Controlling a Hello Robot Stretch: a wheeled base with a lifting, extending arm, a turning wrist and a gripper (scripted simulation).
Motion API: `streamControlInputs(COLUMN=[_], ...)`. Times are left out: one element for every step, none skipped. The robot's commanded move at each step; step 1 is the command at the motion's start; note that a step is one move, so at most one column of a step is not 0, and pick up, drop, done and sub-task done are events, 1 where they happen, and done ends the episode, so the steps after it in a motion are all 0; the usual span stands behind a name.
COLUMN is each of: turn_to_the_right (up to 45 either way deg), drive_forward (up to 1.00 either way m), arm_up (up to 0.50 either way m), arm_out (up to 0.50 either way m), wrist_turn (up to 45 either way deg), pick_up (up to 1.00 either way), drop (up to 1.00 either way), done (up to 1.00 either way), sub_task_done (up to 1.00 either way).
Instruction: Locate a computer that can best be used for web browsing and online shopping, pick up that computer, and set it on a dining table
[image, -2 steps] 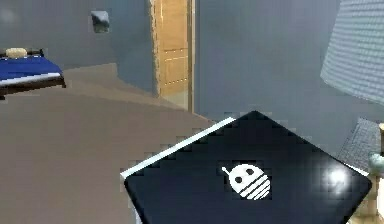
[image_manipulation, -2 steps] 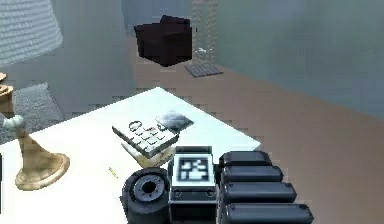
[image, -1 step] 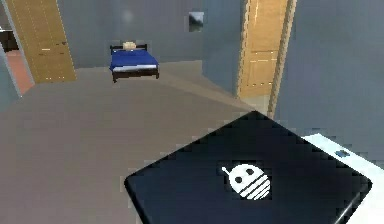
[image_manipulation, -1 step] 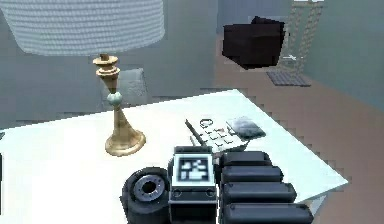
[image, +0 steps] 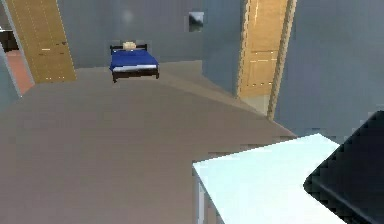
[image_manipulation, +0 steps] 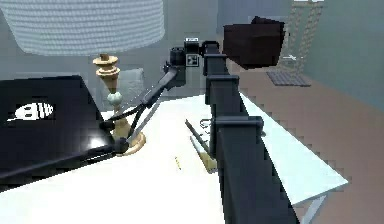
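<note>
The arm (image_manipulation: 235, 130) stretches over the white tabletop (image_manipulation: 160, 190) and the gripper (image_manipulation: 125, 132) angles down toward 9 o'clock in the arm side view, pinching the edge of the black laptop (image_manipulation: 45, 125), which is tilted up there. With the laptop's edge between its fingers, the gripper has hold of it.

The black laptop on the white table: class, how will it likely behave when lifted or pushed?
The laptop is a flat, thin slab: probably stiff, unlikely to roll. Its smooth lid may be slippery. Pushed, it might knock the lamp standing beside it.
</note>
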Motion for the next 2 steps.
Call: streamControlInputs(turn_to_the_right=[0.0, 0.0], drive_forward=[0.00, 0.00], arm_up=[0.00, 0.00], arm_out=[0.00, 0.00], wrist_turn=[45.0, 30.0], pick_up=[0.00, 0.00], drop=[0.00, 0.00], done=[0.00, 0.00], sub_task_done=[0.00, 0.00])
